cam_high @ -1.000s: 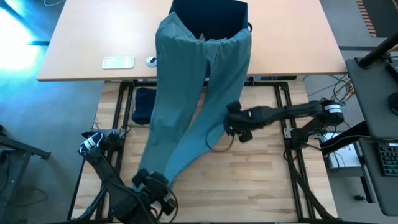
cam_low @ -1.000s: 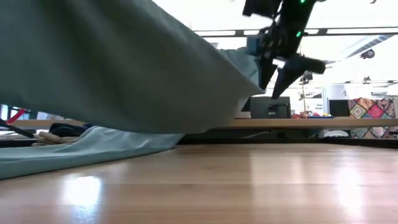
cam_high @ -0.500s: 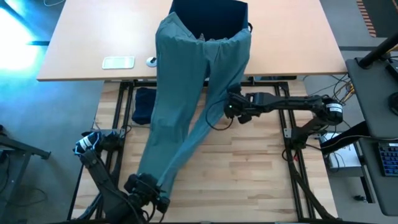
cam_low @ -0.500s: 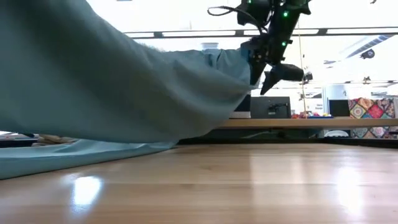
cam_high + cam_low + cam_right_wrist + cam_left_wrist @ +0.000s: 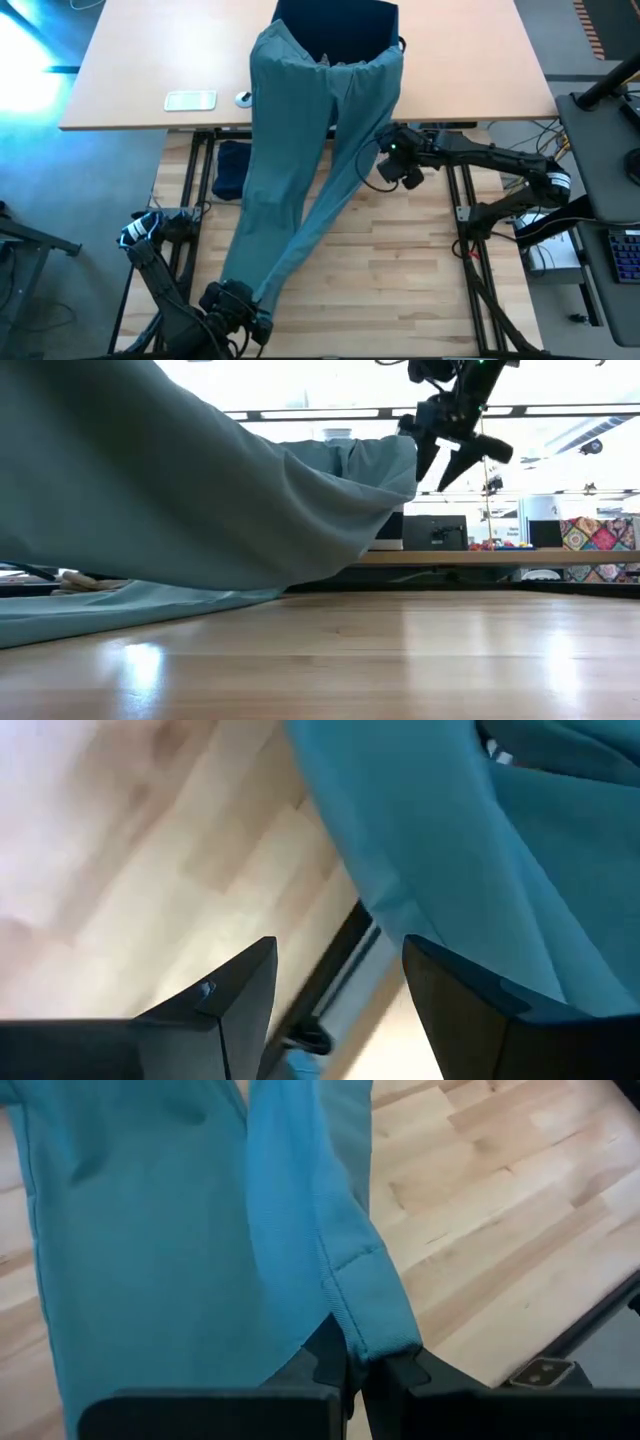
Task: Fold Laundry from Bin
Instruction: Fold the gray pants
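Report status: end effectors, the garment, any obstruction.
Left end effector shut on teal garment hem. Right end effector open, beside the garment's raised edge. Garment trails from bin. No obstruction seen.

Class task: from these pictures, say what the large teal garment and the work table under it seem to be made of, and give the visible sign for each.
Teal garment: soft woven or knit cloth, matte; it drapes in folds and shows a stitched hem beside the left gripper; the fibre cannot be told.
Work table: looks like light wooden planks, grain and joints visible, with a smooth, slightly glossy finish that reflects light in the low view.

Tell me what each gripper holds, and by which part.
The left gripper pinches the teal garment by a hem corner. The right gripper is open, holding nothing.
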`<state>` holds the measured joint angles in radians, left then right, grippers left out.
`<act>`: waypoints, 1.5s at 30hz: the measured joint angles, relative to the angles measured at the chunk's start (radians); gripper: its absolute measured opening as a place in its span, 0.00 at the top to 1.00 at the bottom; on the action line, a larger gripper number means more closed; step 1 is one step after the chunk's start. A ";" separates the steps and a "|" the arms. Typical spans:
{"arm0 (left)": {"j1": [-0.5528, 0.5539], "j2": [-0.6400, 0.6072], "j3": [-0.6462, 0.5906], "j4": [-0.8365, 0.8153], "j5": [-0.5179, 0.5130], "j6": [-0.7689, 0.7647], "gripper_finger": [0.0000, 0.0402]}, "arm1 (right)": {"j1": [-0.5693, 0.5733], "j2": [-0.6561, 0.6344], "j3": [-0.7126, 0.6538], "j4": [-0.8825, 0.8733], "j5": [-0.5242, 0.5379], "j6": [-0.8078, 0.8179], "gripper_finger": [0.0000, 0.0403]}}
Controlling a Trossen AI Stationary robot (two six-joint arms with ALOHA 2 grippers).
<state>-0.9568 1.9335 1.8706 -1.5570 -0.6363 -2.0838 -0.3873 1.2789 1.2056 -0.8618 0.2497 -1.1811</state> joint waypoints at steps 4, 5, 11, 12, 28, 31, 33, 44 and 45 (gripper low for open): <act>-0.013 0.000 0.000 0.013 0.003 0.008 1.00 | -0.002 0.000 -0.036 0.167 0.014 -0.136 0.47; -0.016 0.000 0.000 0.017 0.004 0.007 1.00 | 0.002 0.000 -0.037 0.196 0.017 -0.151 0.47; -0.027 0.000 0.000 0.040 0.027 0.003 1.00 | -0.024 0.047 -0.049 0.208 0.006 -0.216 0.47; -0.030 0.000 0.000 0.041 0.027 0.003 1.00 | -0.029 0.062 -0.049 0.209 0.008 -0.219 0.48; -0.050 0.000 0.000 0.088 0.111 -0.050 1.00 | 0.003 0.099 0.073 0.291 0.158 -0.264 0.97; -0.049 0.000 0.000 0.084 0.104 -0.064 1.00 | 0.025 0.142 0.156 0.323 0.101 -0.264 0.98; -0.048 0.000 0.000 0.074 0.101 -0.072 1.00 | 0.029 0.193 0.214 0.332 0.081 -0.263 0.98; -0.064 -0.003 -0.001 0.005 0.211 -0.163 1.00 | 0.027 0.565 0.678 0.404 -0.056 -0.260 0.98; -0.063 -0.003 -0.002 -0.006 0.210 -0.163 1.00 | 0.027 0.605 0.728 0.405 -0.069 -0.260 0.98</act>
<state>-1.0199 1.9301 1.8685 -1.5634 -0.4259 -2.2465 -0.3607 1.8844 1.9335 -0.4569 0.1811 -1.4414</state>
